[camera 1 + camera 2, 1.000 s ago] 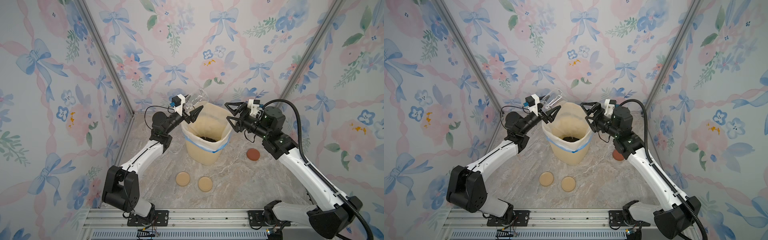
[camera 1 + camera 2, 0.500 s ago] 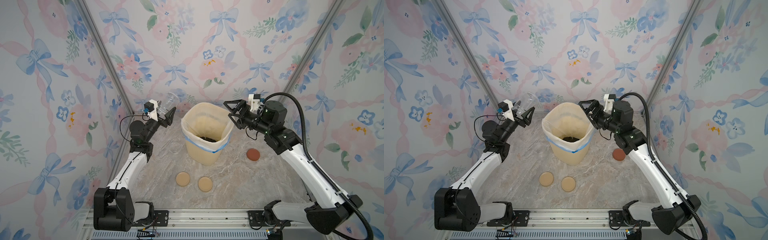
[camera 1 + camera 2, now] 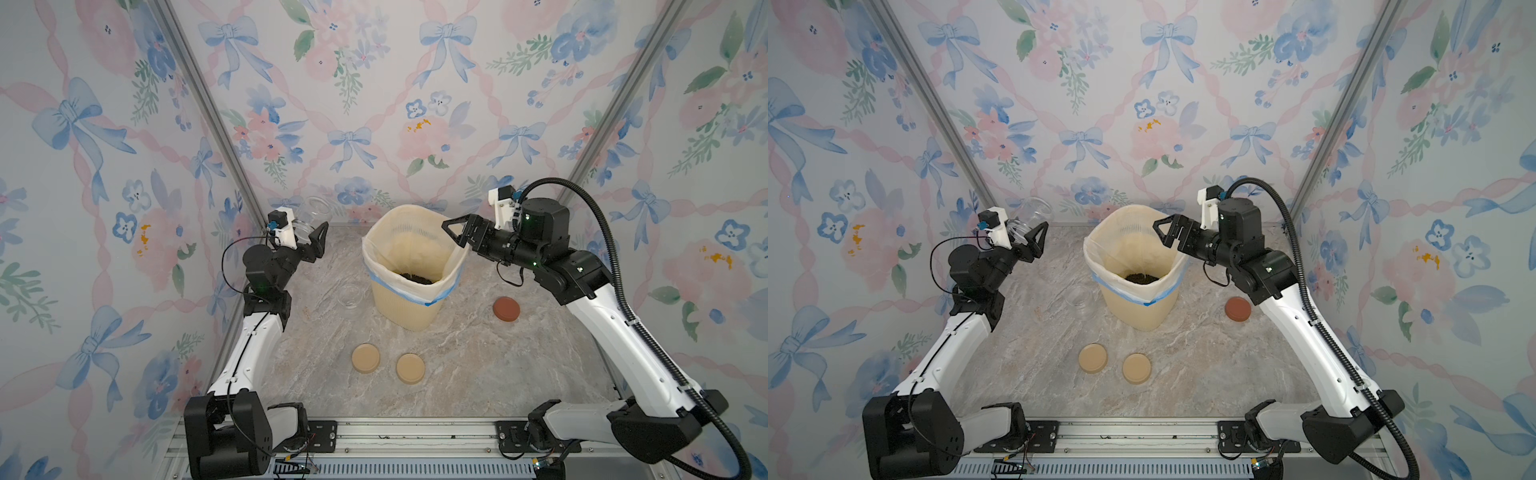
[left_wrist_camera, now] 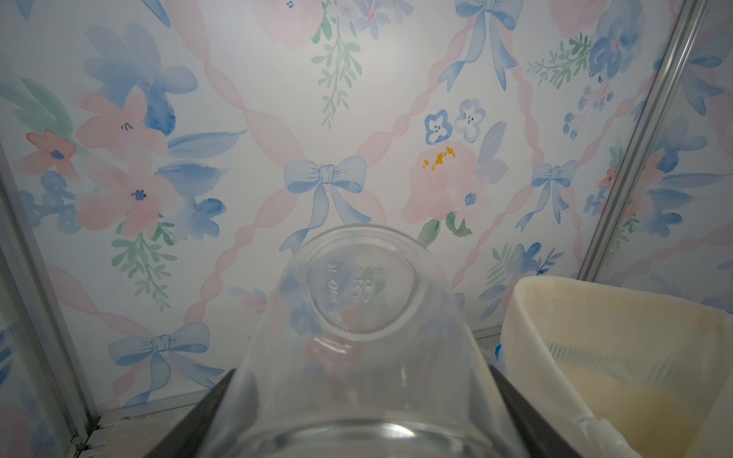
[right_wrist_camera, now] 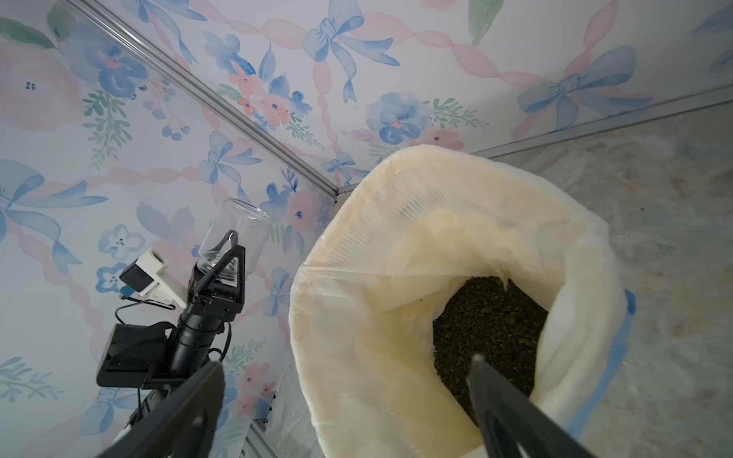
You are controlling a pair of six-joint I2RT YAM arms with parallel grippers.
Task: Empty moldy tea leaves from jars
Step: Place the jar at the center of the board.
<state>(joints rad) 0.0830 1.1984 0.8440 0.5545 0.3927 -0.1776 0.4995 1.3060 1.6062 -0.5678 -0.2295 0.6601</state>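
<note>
1. The left end effector [image 3: 306, 233] is clamped on a clear empty jar [image 3: 315, 208], raised off the surface [image 3: 478, 365], with the jar's base pointing away from the wrist.
2. The right end effector [image 3: 453, 235] has its fingers apart and holds nothing, at the rim of the bin [image 3: 399, 307].
3. The moldy tea leaves [image 5: 488, 329] lie in the bin's bottom, below the right end effector.
4. A second empty jar [image 3: 351, 296] stands on the surface, lower than the left end effector and just beside the bin.

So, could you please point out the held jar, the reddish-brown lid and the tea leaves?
held jar [image 4: 363, 299]: left wrist view, on its glass base.
reddish-brown lid [image 3: 506, 309]: in a top view, centre of its top.
tea leaves [image 5: 490, 329]: right wrist view, middle of the heap.
</note>
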